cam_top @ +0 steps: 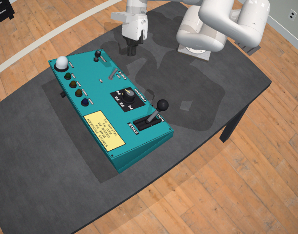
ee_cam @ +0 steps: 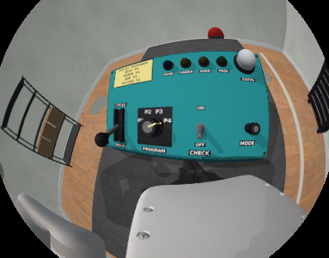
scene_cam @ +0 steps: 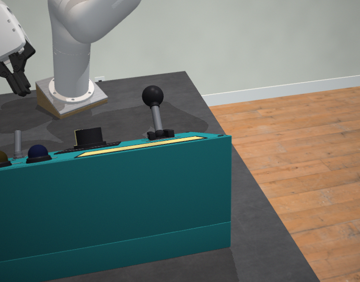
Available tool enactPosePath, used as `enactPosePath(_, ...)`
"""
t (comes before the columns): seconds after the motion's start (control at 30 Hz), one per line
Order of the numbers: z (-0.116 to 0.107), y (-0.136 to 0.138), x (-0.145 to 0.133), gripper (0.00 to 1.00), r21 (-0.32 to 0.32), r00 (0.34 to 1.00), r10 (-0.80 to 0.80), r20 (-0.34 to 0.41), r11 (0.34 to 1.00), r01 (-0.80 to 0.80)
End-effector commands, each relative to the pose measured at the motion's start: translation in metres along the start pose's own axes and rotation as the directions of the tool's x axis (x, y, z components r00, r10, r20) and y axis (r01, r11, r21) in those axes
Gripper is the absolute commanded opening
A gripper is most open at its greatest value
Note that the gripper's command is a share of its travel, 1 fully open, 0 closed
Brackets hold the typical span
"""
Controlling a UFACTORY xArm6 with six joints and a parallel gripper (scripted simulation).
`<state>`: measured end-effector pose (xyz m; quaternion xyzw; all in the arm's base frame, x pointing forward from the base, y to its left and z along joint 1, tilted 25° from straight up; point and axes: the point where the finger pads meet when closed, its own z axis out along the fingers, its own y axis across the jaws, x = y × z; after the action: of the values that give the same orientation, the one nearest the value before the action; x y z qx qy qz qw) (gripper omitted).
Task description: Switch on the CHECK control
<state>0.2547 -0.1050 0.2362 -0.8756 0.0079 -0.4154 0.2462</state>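
Note:
A teal console (cam_top: 107,105) lies on the dark table. Its grey CHECK toggle lever (cam_top: 112,74) stands near the console's far edge and leans toward the OFF label; it also shows in the wrist view (ee_cam: 201,132) and as a grey post in the exterior view (scene_cam: 18,143). My gripper (cam_top: 131,52) is shut and empty. It hangs above the table just beyond the console's far edge, up and to the right of the toggle, apart from it. It shows at the left edge of the exterior view (scene_cam: 20,90).
On the console are a MODE knob (cam_top: 97,54), a PROGRAM dial (cam_top: 127,95), a ball-topped CYCLE lever (cam_top: 156,111), a white dome (cam_top: 61,62), several dark lamps (cam_top: 75,89) and a yellow label (cam_top: 103,130). The arm's base (cam_top: 194,52) stands behind.

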Motion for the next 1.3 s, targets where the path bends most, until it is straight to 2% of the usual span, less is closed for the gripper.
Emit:
enactPosePath(0.0, 0.014, 0.007, 0.002, 0.0, -0.002, 1.0, -0.002, 0.0, 1.0, 0.002)
enactPosePath(0.33, 0.046, 0.021, 0.002, 0.0, -0.002, 1.0, -0.002, 0.0, 1.0, 0.002)
enactPosePath(0.67, 0.065, 0.029, 0.002, 0.0, -0.002, 1.0, -0.002, 0.0, 1.0, 0.002)
enactPosePath(1.27, 0.071, 0.032, 0.002, 0.0, -0.002, 1.0, -0.002, 0.0, 1.0, 0.002)
